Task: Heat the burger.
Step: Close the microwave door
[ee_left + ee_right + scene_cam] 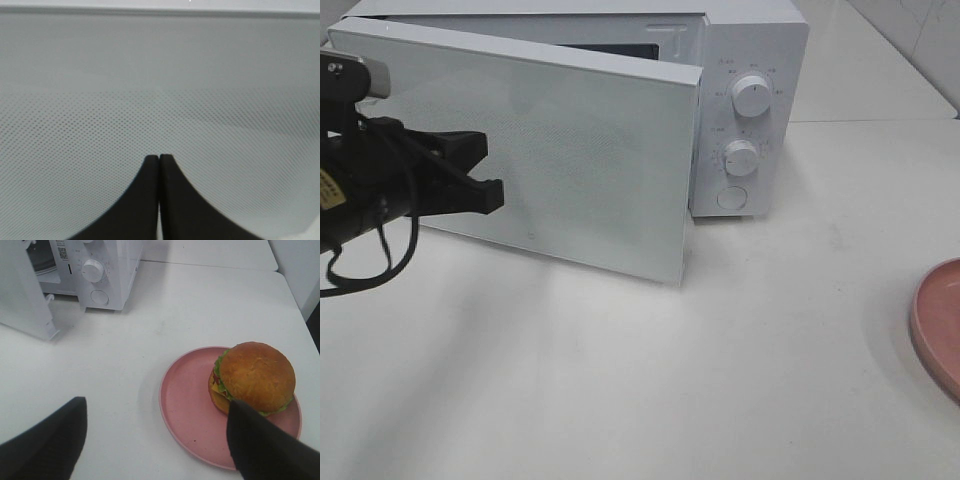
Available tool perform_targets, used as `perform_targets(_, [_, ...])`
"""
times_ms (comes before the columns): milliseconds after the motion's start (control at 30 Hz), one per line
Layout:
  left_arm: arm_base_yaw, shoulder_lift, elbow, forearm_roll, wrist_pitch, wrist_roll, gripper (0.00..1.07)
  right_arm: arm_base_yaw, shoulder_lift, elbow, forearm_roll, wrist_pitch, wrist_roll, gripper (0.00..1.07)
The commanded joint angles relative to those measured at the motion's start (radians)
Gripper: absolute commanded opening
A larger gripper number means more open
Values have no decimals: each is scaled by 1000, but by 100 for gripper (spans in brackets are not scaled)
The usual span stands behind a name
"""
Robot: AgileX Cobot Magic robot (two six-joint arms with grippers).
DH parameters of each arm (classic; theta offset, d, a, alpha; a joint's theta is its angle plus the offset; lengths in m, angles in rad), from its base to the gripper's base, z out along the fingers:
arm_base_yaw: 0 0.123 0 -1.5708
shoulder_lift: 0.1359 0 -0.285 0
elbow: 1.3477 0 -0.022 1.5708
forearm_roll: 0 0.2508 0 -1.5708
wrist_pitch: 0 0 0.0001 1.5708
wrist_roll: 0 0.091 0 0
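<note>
A plain white desk (720, 380) carries a white microwave (750, 60) with its door (540, 160) swung partly open. I hold the left gripper (159, 159) pressed together, tips at the door's dotted mesh panel (contact cannot be confirmed). The right gripper (155, 440) is spread wide and empty above the burger (252, 377), which sits on a round pink plate (185, 405) well apart from the microwave. I judge the door-closing step to be in hand. Next move, as I read it: push the door further shut, then lower the right gripper around the glossy domed bun without crushing its soft layers.
</note>
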Motion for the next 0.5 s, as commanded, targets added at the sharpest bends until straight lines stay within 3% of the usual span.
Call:
perform_targets(33, [-33, 28, -43, -46, -14, 17, 0, -7, -27, 3, -7, -16, 0, 76])
perform_targets(267, [-93, 97, -139, -139, -7, 46, 0, -7, -27, 3, -7, -16, 0, 76])
perform_targets(500, [-159, 211, -311, -216, 4, 50, 0, -7, -27, 3, -7, -16, 0, 76])
